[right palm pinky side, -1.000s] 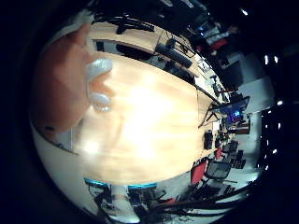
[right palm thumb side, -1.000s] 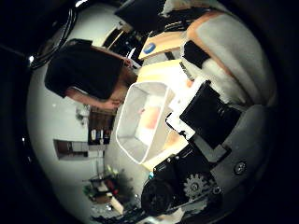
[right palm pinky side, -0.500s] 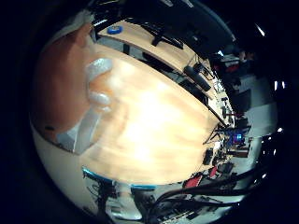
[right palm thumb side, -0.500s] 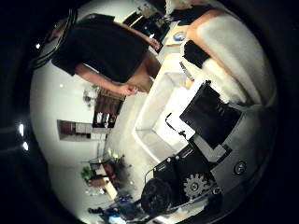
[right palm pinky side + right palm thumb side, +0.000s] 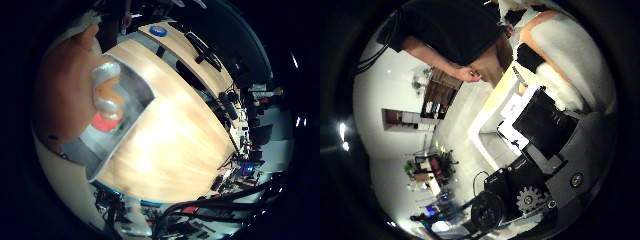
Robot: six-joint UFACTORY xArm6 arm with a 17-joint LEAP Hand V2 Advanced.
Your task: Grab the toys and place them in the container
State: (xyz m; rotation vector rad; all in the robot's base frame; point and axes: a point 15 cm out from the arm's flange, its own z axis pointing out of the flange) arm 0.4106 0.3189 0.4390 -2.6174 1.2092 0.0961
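**Toy carried over the container, release still ahead**

While the hand (image 5: 545, 165) hung above the white container (image 5: 131, 111), we judged the step in hand to be the carry-and-drop: an orange and white soft toy (image 5: 62, 100) filled one side of the little-finger view, very close to the palm, and the thumb-side view showed the same pale bulk pressed against the hand's black and white parts. We could not see the fingers clearly enough to say whether they were curled round the toy, so we cannot tell how firmly, or whether, it was held. Inside the container lay a red toy (image 5: 104, 121), so at least one item was already in.

The container sat on the wooden tabletop (image 5: 175, 150), with one long wall facing a broad bare stretch of wood. We judged that the next move called for bringing the toy squarely over the opening and clear of the near rim before letting go, since a toy of that bulk could catch on the wall.

Open room lay across the tabletop beyond the container. On the thumb side a person (image 5: 455, 30) stood close by the tabletop's edge, which left less margin there.
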